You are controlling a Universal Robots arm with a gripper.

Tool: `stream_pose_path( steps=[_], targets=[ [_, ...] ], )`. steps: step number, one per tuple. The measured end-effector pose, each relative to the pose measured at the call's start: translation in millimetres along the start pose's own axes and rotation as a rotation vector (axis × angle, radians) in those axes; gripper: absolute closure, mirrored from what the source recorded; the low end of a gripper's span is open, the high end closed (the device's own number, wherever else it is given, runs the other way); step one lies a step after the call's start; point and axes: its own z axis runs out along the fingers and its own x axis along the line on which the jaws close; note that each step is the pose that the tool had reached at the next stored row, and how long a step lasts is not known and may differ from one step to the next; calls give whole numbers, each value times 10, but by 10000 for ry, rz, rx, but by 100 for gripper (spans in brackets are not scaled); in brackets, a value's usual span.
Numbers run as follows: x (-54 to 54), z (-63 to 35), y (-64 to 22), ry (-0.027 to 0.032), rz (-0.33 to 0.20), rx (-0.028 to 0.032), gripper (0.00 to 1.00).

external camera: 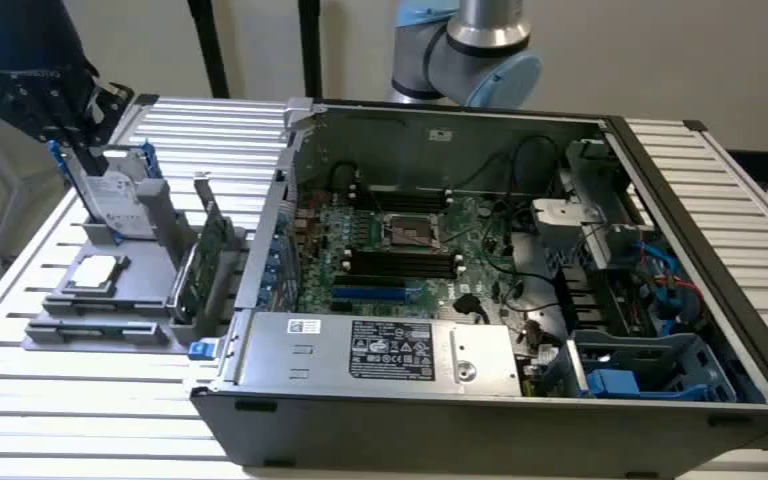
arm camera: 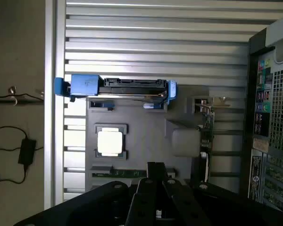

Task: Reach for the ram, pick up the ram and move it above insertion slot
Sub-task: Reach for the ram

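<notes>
Green, thin and narrow, the circuit-board ram stick (arm camera: pixel 117 173) sits in the grey plastic fixture (arm camera: pixel 146 127) on the slatted metal counter (external camera: pixel 37 400), at six o'clock from the square silver processor chip (external camera: pixel 97 272) in the exterior view, and it looks light, stiff and fragile, best gripped across its long edges, while whether the black end effector (external camera: pixel 77 150) is spread or closed I cannot tell.

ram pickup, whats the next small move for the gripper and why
Probably bring the gripper down toward the ram. The ram sits in its slot on the grey holder, next to the processor, and the exterior view shows the gripper raised above the holder, not yet at the ram.
</notes>
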Motion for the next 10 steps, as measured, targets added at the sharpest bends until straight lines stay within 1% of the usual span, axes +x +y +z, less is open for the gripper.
stream_pose_path(
  steps=[10],
  targets=[
    [0,0,0,0,0,0,89]
  ],
)
